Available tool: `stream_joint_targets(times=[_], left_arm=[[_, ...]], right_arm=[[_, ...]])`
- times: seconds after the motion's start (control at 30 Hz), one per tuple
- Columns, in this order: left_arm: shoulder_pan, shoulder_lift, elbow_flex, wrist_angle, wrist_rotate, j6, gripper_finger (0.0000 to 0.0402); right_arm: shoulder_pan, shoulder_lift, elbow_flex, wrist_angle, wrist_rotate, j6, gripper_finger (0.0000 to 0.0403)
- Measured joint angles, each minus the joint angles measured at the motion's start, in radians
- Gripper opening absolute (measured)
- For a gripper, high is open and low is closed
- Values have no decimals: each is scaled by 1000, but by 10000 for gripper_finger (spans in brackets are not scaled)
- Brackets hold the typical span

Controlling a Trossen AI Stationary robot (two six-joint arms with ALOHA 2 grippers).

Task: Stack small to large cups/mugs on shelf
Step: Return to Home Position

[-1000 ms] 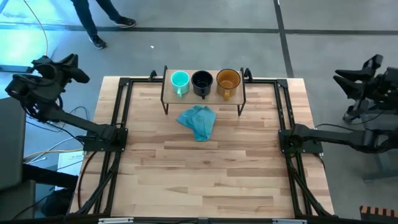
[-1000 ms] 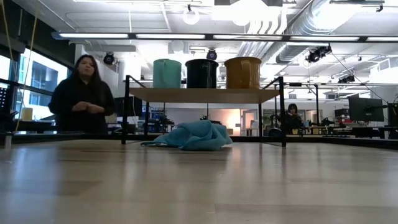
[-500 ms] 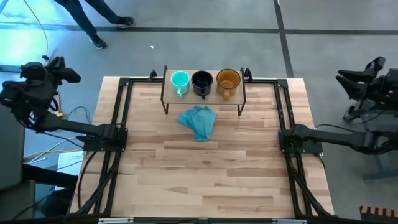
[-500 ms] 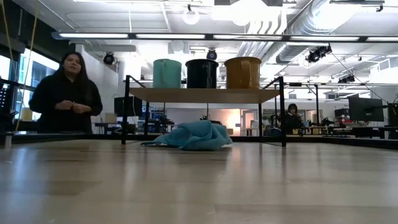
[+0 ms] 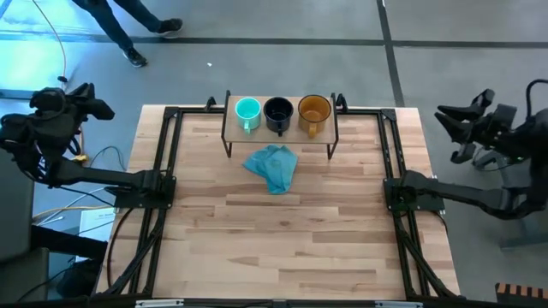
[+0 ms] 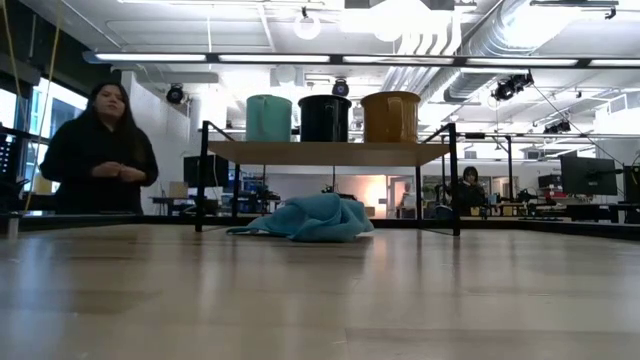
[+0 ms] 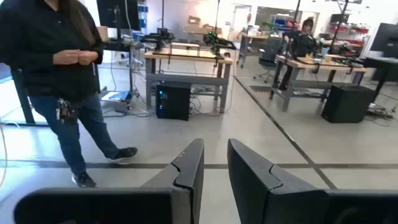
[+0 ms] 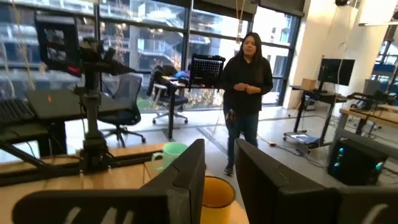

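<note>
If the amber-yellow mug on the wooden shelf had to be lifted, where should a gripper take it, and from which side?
Probably from above, pinching the wall of the amber-yellow mug on the side away from the black mug. It stands upright, mouth open, at the end of the wooden shelf; the black mug crowds the other side and the handle juts toward the blue-teal cloth.

Three mugs stand in a row on the shelf [image 5: 264, 131]: teal mug [image 5: 247, 110] left, black mug [image 5: 277, 111] in the middle, amber mug [image 5: 314, 111] right; a blue cloth [image 5: 273, 168] lies crumpled on the table [image 5: 282, 239] just in front; the left gripper [image 5: 89, 100] hangs off the table's left side, the right gripper [image 5: 463, 118] off its right; a person's legs [image 5: 128, 34] show on the floor beyond.
</note>
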Motion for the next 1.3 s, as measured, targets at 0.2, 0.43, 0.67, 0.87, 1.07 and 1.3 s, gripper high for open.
stream_joint_targets(times=[0.2, 0.43, 0.67, 0.87, 1.07, 1.3], left_arm=[[-1, -55, -38, 0, 82, 1, 62], [-1, -225, -207, 104, 257, 29, 62], [0, -408, -365, 397, 471, 255, 62], [0, -429, -398, 464, 656, 331, 62], [0, -433, -404, 483, 867, 339, 62], [-1, -432, -406, 542, 1121, 367, 62]], right_arm=[[0, -138, -195, 155, -55, 64, 80], [0, -237, -402, 300, -98, 135, 76], [0, -260, -551, 447, -133, 186, 63], [0, -262, -639, 522, -206, 272, 62], [0, -262, -747, 641, -318, 309, 62], [0, -262, -904, 866, -426, 334, 62]])
